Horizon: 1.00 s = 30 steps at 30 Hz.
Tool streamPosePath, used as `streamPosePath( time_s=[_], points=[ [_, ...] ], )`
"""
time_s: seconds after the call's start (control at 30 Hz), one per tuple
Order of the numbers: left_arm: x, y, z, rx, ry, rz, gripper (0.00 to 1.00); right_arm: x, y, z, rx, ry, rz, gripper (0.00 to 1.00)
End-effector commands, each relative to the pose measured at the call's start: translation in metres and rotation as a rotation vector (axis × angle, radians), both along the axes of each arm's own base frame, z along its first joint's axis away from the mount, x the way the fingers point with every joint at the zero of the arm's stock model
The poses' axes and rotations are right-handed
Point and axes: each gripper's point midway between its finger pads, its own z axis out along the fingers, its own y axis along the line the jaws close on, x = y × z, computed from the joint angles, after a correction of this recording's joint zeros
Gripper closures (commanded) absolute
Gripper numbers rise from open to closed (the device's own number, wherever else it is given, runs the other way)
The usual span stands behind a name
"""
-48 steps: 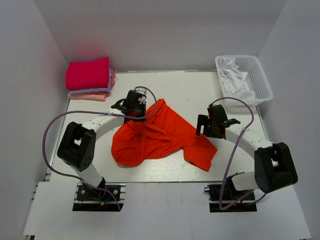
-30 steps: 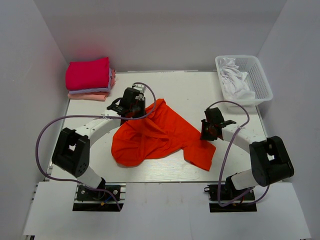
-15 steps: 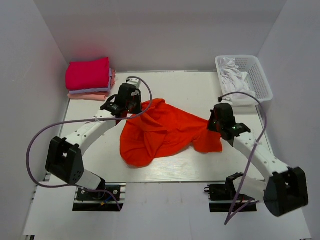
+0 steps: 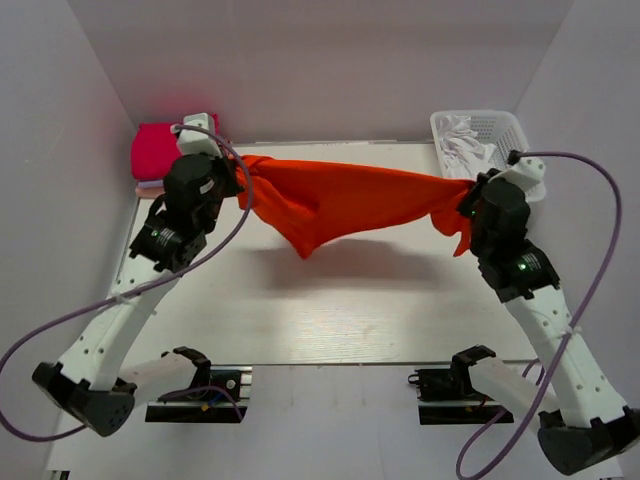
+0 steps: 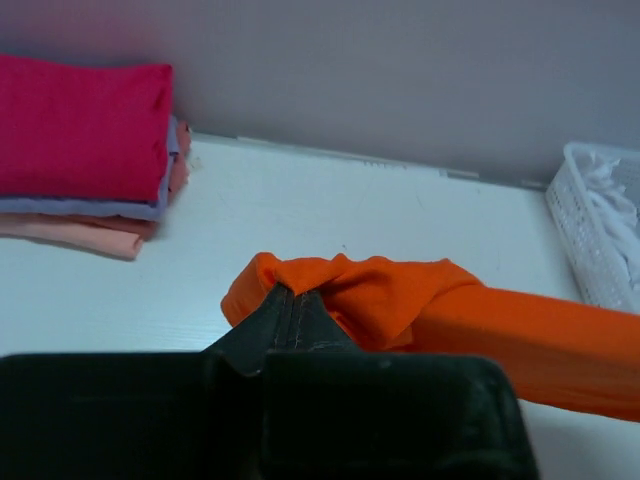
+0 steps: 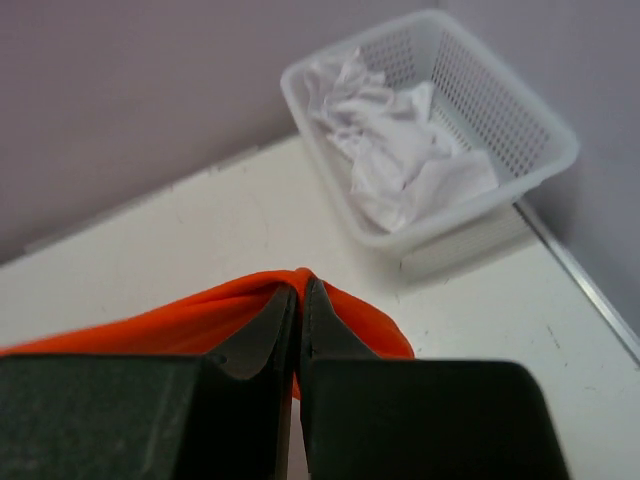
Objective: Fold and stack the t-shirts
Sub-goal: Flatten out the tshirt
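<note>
White basket (image 6: 487, 108) of white cloth (image 6: 385, 150)

The left arm (image 4: 112, 328) and right arm (image 4: 543, 322) have white tubular links and chunky black joint housings with tiny green lights. A lavender cable (image 4: 619, 215) loops along each. Black bases (image 4: 195, 385) sit at the near edge of the table (image 4: 340, 320). The left gripper (image 5: 297, 292) and right gripper (image 6: 300, 285) are matte black.

L arm: I have it stretched from 7 toward 11 o'clock, left gripper (image 4: 240, 171) facing 1, jaws pinched on the orange-red t-shirt (image 4: 345, 205) | R arm: stretched from 5 toward 1 o'clock, right gripper (image 4: 467, 196) facing 10, jaws pinched on its other end.
</note>
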Motion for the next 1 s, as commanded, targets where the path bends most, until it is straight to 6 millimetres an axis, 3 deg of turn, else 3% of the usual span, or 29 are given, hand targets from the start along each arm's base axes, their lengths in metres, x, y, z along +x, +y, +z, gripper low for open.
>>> streamPosePath(
  time_s=[0.0, 0.17, 0.33, 0.4, 0.57, 0.7, 0.9, 0.97],
  points=[
    [-0.022, 0.04, 0.039, -0.007, -0.095, 0.14, 1.0, -0.021, -0.041, 0.06, -0.007, -0.168, -0.187, 1.0],
    [-0.049, 0.048, 0.066, -0.029, -0.182, 0.098, 1.0, -0.051, -0.057, 0.118, 0.006, -0.315, -0.206, 1.0],
    [-0.079, 0.04, 0.091, -0.073, -0.272, -0.03, 1.0, -0.082, -0.059, 0.155, 0.034, -0.433, -0.142, 1.0],
    [-0.098, 0.039, 0.104, -0.097, -0.321, -0.085, 1.0, -0.105, -0.068, 0.171, 0.049, -0.486, -0.143, 1.0],
    [-0.139, 0.03, 0.123, -0.153, -0.403, -0.235, 1.0, -0.134, -0.071, 0.179, 0.109, -0.551, -0.092, 1.0],
    [-0.161, 0.018, 0.122, -0.18, -0.407, -0.349, 1.0, -0.154, -0.064, 0.182, 0.154, -0.592, -0.007, 1.0],
    [-0.184, 0.017, 0.126, -0.225, -0.416, -0.408, 1.0, -0.184, -0.069, 0.18, 0.208, -0.634, 0.024, 1.0],
    [-0.178, 0.014, 0.114, -0.227, -0.379, -0.407, 1.0, -0.184, -0.067, 0.176, 0.214, -0.631, 0.038, 1.0]
  ],
)
